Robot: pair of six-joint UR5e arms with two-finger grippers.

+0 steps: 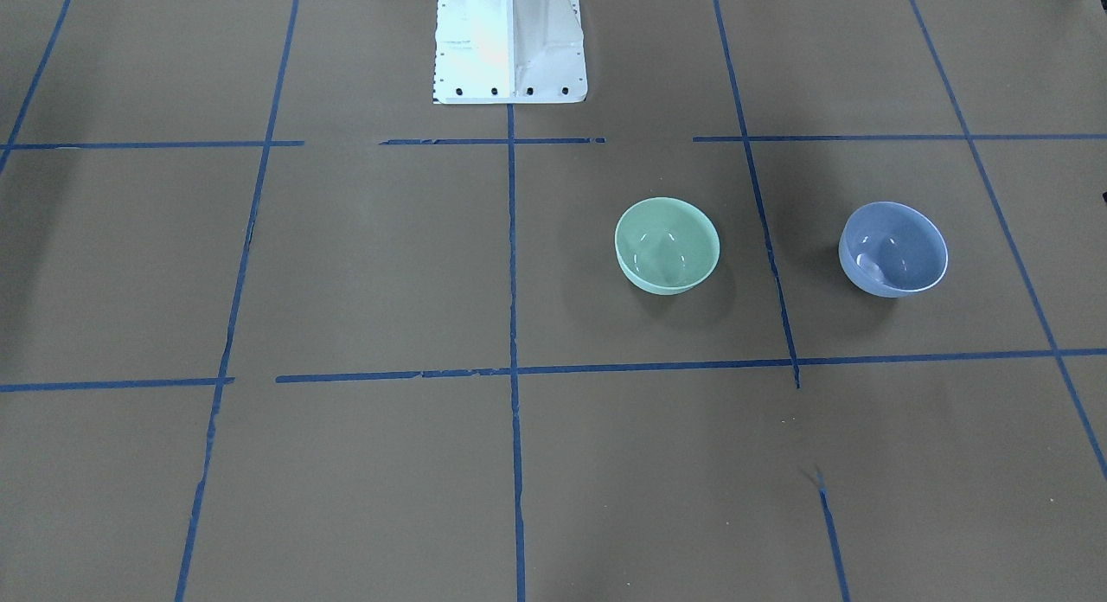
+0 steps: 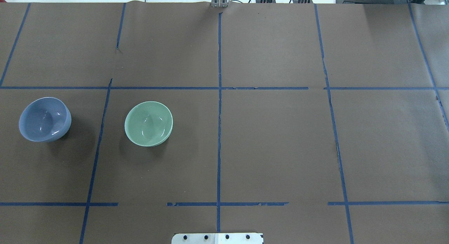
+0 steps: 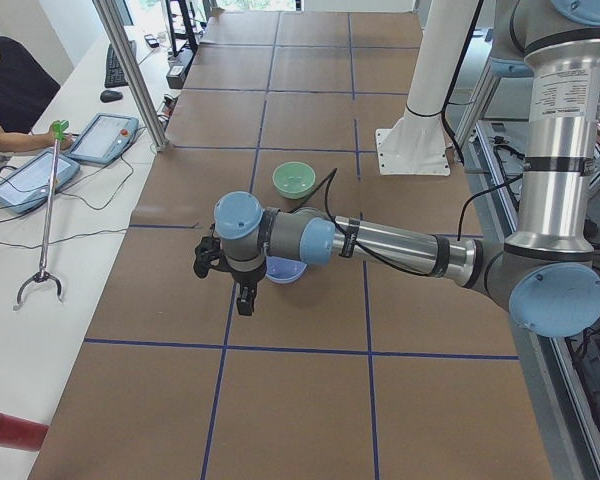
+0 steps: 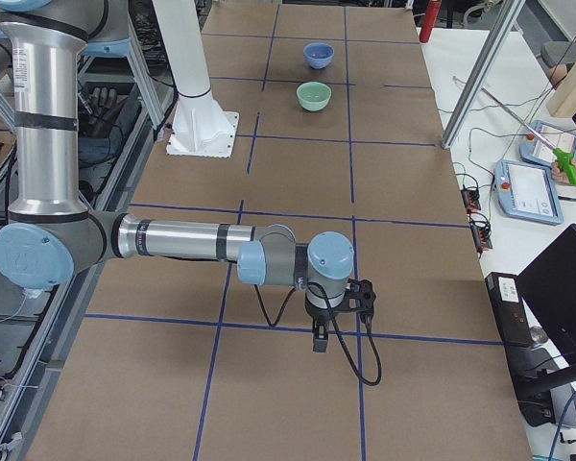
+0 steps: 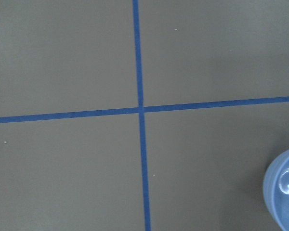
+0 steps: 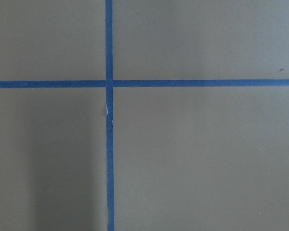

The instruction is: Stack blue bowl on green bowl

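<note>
In the overhead view the blue bowl (image 2: 45,119) sits at middle left of the tabletop (image 2: 273,142), with the green bowl (image 2: 148,123) near it on its right, apart. In the left side view the left hand (image 3: 246,303) hangs beside the blue bowl, which the forearm partly hides. The right hand (image 4: 319,341) is well apart. Both hands are empty, but I cannot tell whether either is open or closed.

The blue bowl (image 2: 45,119) and green bowl (image 2: 148,123) stand well apart, with passable table (image 2: 280,149) between them
</note>
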